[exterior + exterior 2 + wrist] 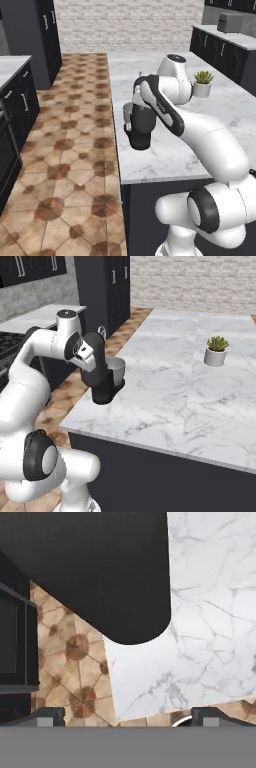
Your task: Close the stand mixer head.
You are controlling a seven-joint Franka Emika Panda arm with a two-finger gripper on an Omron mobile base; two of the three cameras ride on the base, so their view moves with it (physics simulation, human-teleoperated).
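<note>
The stand mixer head (100, 572) is a long, matte black arm with a smoothly rounded end, seen from the hand view as a broad dark shape above the corner of the worktop (210, 612). In the base views the stand mixer (104, 383) stands near the worktop's corner closest to the robot, by the edge over the floor, and the head is largely in view beside the robot's wrist, tilted up and open.

A small silver metal bowl (116, 370) sits in the mixer; what it holds cannot be seen. Further along the worktop, well apart from the mixer, a small white pot (215, 357) holds a spiky green plant (217, 343).

The end effector (128, 717) hovers just above the head, its two dark fingertips (50, 716) set wide apart at the bottom of the hand view, gripping nothing.

The worktop is white marble with grey veins over dark cabinet fronts. The floor (70, 150) is brown patterned tile, and a pale brick wall (125, 22) lies behind.
</note>
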